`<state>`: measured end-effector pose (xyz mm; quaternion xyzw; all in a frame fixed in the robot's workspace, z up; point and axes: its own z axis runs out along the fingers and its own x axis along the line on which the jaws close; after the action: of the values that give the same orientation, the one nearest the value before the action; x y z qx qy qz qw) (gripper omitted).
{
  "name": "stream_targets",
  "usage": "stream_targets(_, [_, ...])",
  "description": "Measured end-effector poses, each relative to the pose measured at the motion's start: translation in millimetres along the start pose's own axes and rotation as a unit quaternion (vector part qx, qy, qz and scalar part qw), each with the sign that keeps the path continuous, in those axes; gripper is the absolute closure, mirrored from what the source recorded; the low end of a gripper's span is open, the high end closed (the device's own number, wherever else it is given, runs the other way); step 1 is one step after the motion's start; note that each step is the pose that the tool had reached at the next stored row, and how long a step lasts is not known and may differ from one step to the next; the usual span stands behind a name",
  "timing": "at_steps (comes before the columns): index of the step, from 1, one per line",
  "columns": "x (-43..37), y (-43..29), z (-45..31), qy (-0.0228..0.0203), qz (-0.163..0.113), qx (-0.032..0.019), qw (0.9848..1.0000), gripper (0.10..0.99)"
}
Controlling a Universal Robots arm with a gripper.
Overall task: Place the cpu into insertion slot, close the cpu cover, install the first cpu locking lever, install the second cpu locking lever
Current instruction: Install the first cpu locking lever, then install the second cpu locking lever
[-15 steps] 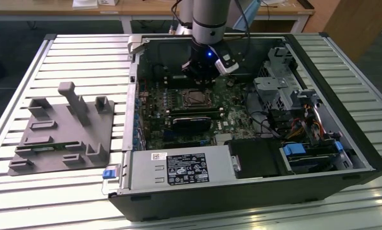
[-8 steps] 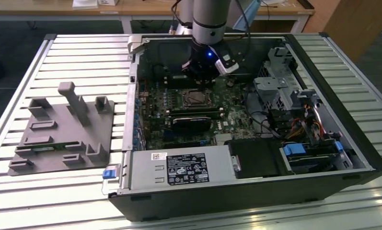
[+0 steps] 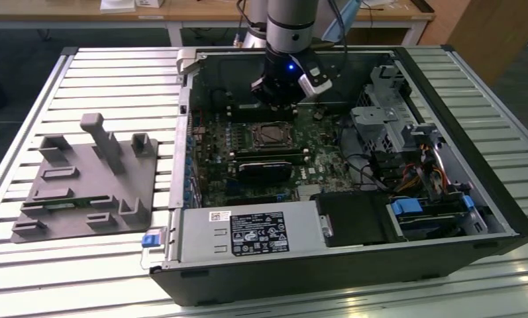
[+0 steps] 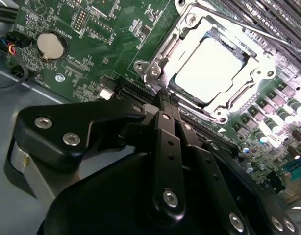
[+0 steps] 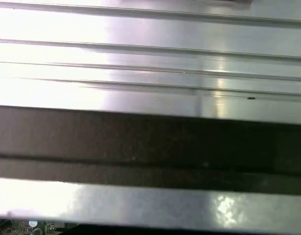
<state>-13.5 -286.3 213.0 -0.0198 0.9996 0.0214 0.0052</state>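
In the exterior view my arm hangs inside the open case (image 3: 352,165) on the slatted table (image 3: 87,73), the pincer (image 3: 277,105) low in the upper middle of the frame, just above the slot (image 3: 270,136) at the centre of the board (image 3: 246,142). A grey fixture (image 3: 87,175) lies at the frame's left, well apart.

In the second wrist view the cpu (image 4: 209,68) sits in the slot (image 4: 216,61), upper right of the frame, its pale top showing through the window of the cover (image 4: 248,63), which looks laid down over it. The pincer (image 4: 166,98) looks narrow — fingers drawn nearly together, nothing between them — with its tip just beside the socket's near corner. I cannot make out the levers well enough to say whether either is latched.

The first wrist view gives me bright metal slats (image 5: 150,44) and a dark band across the middle.

My worry: the tip is close to the socket frame — a skewed push could slip off a lever, scrape the board, or lift the cover and shift the chip.
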Motion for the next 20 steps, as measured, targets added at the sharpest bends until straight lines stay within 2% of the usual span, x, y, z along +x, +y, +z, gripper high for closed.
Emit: stream_targets(20, [-0.5,-8.2,-0.3,0.0,0.0,0.0002,1.0,0.98])
